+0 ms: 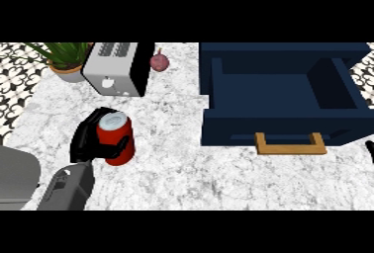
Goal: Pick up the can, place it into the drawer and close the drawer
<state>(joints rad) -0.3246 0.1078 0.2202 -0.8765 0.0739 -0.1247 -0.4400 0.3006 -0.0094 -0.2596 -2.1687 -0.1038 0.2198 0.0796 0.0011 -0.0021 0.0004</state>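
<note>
Head view shows the left hand [89, 140] wrapped around a red can [117, 140], with its black fingers [116, 147] curled across the front of the can and its palm behind it. The can stands upright on the white marble tabletop [182, 173], on the left side, and its pale round top faces up. The grey left forearm [67, 189] comes up from the bottom edge to the hand. Behind the can, near the back of the tabletop, sits a silver toaster [116, 69]. A green plant in a pot [64, 59] stands just beside the toaster on its left, and a small dark red onion [159, 62] lies just to its right. Far to the right of the can is a dark blue drawer [281, 94]. It is pulled open, and its wooden handle [290, 144] sticks out at the front. Only a small black bit of the right hand [370, 149] peeks in at the right edge, past the drawer, and I cannot tell how its fingers are set.
</note>
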